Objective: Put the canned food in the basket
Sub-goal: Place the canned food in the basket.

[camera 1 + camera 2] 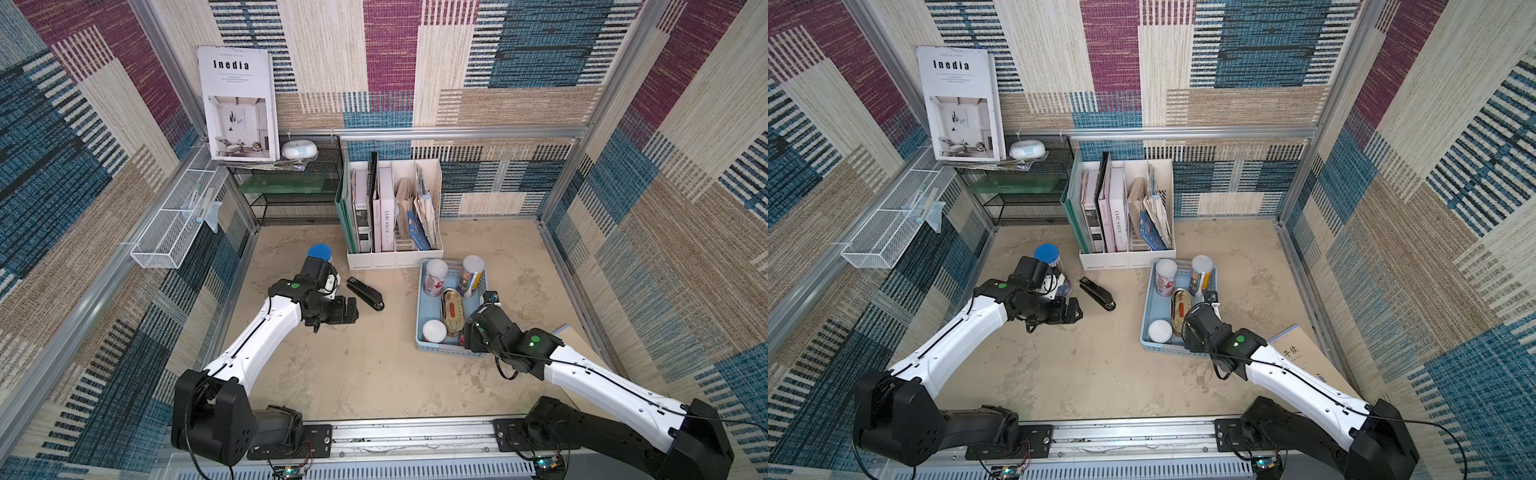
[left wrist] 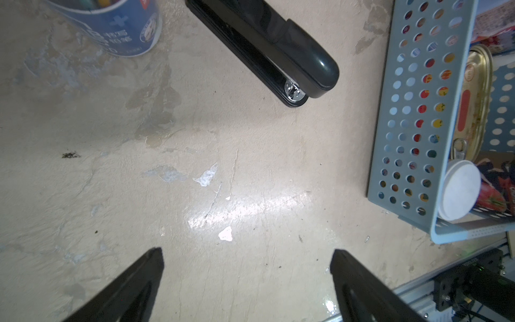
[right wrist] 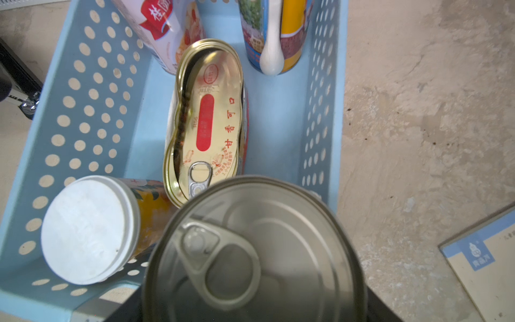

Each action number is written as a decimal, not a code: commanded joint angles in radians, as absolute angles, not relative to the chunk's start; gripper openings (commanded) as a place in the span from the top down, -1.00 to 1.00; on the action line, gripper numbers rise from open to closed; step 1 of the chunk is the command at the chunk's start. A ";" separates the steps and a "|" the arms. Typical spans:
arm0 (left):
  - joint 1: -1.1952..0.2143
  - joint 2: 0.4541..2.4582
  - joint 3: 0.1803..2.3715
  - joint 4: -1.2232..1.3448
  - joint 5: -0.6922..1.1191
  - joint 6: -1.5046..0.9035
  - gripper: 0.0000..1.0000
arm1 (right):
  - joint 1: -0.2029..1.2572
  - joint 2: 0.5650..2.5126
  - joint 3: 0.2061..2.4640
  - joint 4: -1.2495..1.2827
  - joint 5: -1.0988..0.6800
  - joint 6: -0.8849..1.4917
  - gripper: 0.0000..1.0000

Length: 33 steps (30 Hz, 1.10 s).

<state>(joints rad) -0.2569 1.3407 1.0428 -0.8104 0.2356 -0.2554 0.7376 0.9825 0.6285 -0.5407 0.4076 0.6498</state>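
Observation:
The light blue basket point(image 1: 419, 316) point(image 1: 1144, 320) point(image 3: 92, 106) stands right of the table's middle. In it stand three white-lidded cans point(image 1: 435, 276) point(image 1: 472, 274) point(image 1: 434, 331), and a gold oval tin point(image 3: 207, 120) with a red label leans among them. My right gripper point(image 3: 252, 290) point(image 1: 471, 336) is shut on the wide steel pull-ring can point(image 3: 250, 251) over the basket's near right corner. The top views hide that can under the wrist. My left gripper point(image 2: 246, 252) point(image 1: 347, 311) hangs open and empty over bare table, left of the basket.
A black stapler point(image 1: 365, 293) point(image 2: 267, 50) lies just beyond the left gripper, and a blue-capped tube point(image 1: 320, 251) stands behind that arm. A white file holder point(image 1: 392, 216) stands right behind the basket. A notebook point(image 1: 1296, 349) lies at the right wall.

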 commanded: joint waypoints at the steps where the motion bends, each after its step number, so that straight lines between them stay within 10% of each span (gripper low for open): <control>1: -0.256 1.344 1.043 -0.807 0.252 -0.250 -0.97 | 0.736 0.990 0.622 -0.494 0.486 0.631 0.27; 14: -0.256 1.343 1.040 -0.808 0.258 -0.247 -0.97 | 0.736 1.037 0.604 -0.511 0.436 0.652 0.03; 33: -0.258 1.340 1.037 -0.808 0.265 -0.248 -0.97 | 0.737 1.000 0.645 -0.549 0.384 0.653 -0.88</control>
